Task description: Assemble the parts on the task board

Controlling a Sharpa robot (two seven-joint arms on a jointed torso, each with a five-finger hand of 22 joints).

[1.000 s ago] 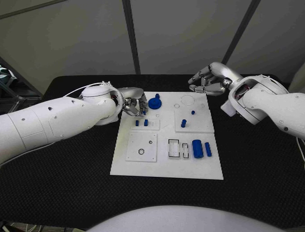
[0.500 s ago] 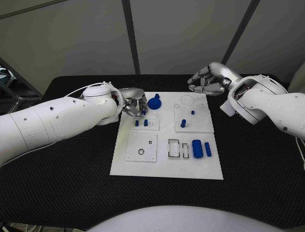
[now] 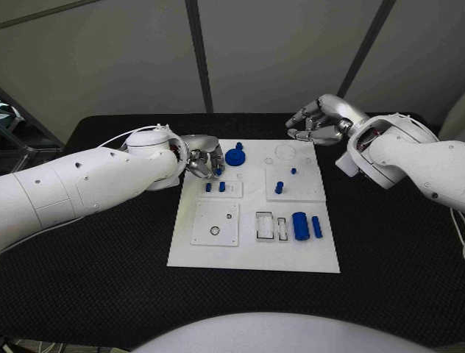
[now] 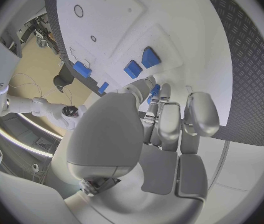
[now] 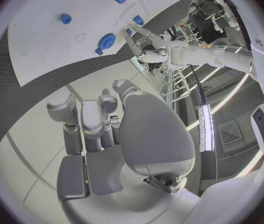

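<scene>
The white task board [image 3: 254,246] lies mid-table. A blue gear-like knob [image 3: 236,157] stands at its back left. Two small blue pegs [image 3: 215,187] stand side by side in front of the knob, and another peg [image 3: 279,187] is to their right. Two blue cylinders [image 3: 307,226] lie at the right. My left hand [image 3: 203,158] hovers at the board's back left corner beside the knob, and appears to pinch a small blue peg [image 4: 154,90] between thumb and finger. My right hand [image 3: 319,121] hangs over the board's back right edge with its fingers curled in, holding nothing.
Black table [image 3: 84,272] surrounds the board on all sides. Rectangular slots [image 3: 265,225] and a round hole plate [image 3: 215,223] sit on the board's front half. The right wrist view shows the board [image 5: 57,30] with the knob [image 5: 107,41] near its edge.
My left hand has shifted slightly to the left. The right hand and the parts on the board have stayed in place.
</scene>
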